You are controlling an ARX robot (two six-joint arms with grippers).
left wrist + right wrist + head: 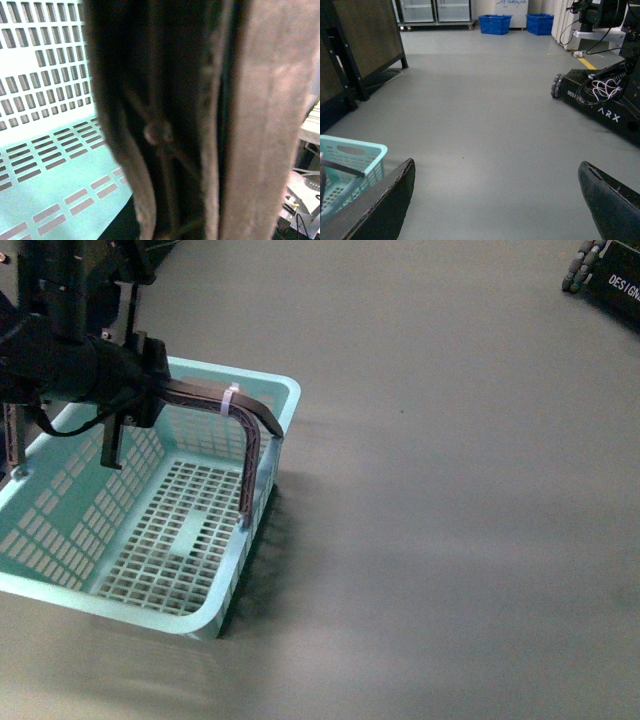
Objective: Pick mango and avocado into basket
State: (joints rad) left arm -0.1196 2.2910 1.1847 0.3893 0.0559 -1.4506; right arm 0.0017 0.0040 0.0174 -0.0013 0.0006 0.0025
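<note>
Grey floor (450,490); aqua basket (120,605) at left; black wheeled base (605,112) far right.

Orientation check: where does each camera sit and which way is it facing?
Front view: on the body, looking down at floor and basket; left hand gripping the handle shows.
Left wrist view: on that wrist, tight against the handle, basket wall behind; no hand discernible.
Right wrist view: on that wrist, level across the floor; open right hand frames it.
Shared: basket in all three.

- "ARX" in white letters on the side of the black base (592,107).
- "DESIGN" in white letters on the black base (620,298), cut off at the edge.
- Blue writing on the white freezer (511,6), too small to read.
</note>
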